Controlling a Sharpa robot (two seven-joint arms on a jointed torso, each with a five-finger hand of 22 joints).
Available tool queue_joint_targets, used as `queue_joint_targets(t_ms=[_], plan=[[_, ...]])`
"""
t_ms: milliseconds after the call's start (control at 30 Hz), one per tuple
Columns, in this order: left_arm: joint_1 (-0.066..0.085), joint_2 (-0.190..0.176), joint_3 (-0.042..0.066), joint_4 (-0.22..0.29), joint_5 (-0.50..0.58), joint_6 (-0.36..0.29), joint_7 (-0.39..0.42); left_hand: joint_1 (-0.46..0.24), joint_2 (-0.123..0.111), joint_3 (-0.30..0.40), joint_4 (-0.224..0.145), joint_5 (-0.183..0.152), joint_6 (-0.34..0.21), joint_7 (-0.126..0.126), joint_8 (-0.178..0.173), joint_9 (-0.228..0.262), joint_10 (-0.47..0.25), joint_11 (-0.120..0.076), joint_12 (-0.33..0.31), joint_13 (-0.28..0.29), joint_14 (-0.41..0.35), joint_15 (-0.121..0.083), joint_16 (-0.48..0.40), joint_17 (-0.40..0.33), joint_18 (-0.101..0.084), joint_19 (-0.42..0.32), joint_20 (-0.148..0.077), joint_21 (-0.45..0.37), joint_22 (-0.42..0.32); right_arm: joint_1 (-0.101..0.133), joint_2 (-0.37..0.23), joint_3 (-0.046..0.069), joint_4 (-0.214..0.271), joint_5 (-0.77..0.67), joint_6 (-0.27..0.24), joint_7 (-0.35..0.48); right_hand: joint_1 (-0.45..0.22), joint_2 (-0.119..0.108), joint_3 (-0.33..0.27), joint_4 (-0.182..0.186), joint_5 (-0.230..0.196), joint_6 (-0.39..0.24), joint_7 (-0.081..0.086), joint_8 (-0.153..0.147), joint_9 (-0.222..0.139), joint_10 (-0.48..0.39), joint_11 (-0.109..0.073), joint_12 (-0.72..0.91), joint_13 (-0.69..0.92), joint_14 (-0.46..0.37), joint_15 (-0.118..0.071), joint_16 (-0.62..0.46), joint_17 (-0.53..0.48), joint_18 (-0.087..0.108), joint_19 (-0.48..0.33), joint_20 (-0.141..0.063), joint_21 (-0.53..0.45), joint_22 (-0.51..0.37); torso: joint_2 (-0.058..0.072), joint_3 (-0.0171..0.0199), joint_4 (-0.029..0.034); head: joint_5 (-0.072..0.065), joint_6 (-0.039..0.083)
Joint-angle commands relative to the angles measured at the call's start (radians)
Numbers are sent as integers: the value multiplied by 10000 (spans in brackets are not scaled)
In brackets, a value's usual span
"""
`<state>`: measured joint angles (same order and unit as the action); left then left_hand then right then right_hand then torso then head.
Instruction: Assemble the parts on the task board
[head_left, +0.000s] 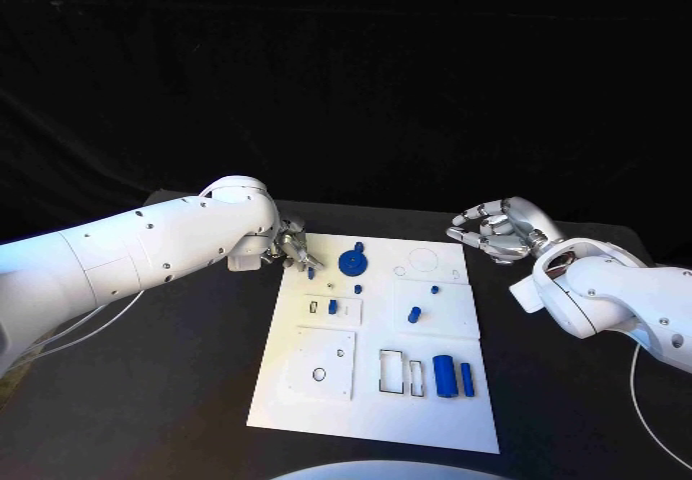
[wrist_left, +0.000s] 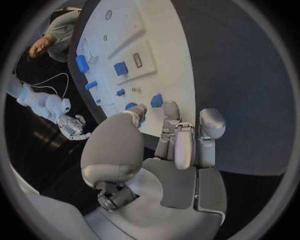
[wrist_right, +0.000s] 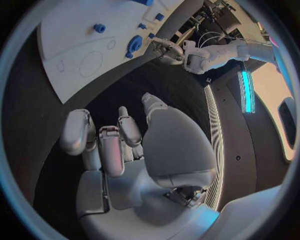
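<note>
Task board (head_left: 378, 400), a white plate, lies mid-table on the black table (head_left: 173, 400), carrying small blue parts: a round disc-like part (head_left: 353, 263) near its far left corner, two cylinders lying flat near right, small pieces (head_left: 414, 314) in between. Black outlines mark recesses in its near half. The left hand (head_left: 293, 248) reaches over the board's far left corner; the left wrist view shows its fingertips (wrist_left: 169, 111) just beside a small blue part (wrist_left: 156, 100), nothing clearly gripped, fingers slightly apart. The right hand (head_left: 495, 230) hangs beyond the board's far right corner, off the plate; its wrist view shows the fingers (wrist_right: 103, 140) curled loosely, holding nothing. Dark cloth backs the table.
</note>
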<state>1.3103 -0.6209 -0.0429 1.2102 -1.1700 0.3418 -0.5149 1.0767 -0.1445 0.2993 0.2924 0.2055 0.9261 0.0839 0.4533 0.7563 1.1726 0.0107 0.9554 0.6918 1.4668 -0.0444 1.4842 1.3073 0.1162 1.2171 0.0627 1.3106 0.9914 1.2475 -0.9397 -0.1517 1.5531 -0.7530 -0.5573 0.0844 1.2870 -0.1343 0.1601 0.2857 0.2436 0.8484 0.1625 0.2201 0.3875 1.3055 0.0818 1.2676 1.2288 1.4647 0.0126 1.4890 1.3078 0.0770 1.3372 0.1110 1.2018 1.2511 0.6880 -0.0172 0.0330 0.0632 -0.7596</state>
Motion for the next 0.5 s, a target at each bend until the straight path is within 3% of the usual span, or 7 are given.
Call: queue_joint_targets(t_ms=[33, 500], plan=[[-14, 43, -2, -8, 148, 265, 2, 36, 103, 9, 5, 48, 83, -33, 49, 24, 89, -29, 67, 14, 553, -65, 42, 774, 2, 82, -8, 55, 13, -7, 13, 1, -4, -46, 47, 62, -62, 15, -23, 14, -37, -70, 18, 68, 9, -75, -20, -46, -8, 474, -73, -50, 123, 195, -64, -5, -22, -14, 0, -5, 4, -3, -9], [-52, 95, -12, -59, 371, 59, 35, 848, 296, 477, -15, 66, 90, -105, 121, 158, 179, -105, 94, 34, 571, -138, 55, 798, -13, 128, -79, 90, 83, -8, 30, 1, -17, -46, 56, 62, -58, 21, -27, 12, -33, -72, 18, 75, 10, -75, -21, -46, -9, 476, -73, -48, 131, 193, -60, -5, -20, -11, 2, -1, 8, 10, -45]])
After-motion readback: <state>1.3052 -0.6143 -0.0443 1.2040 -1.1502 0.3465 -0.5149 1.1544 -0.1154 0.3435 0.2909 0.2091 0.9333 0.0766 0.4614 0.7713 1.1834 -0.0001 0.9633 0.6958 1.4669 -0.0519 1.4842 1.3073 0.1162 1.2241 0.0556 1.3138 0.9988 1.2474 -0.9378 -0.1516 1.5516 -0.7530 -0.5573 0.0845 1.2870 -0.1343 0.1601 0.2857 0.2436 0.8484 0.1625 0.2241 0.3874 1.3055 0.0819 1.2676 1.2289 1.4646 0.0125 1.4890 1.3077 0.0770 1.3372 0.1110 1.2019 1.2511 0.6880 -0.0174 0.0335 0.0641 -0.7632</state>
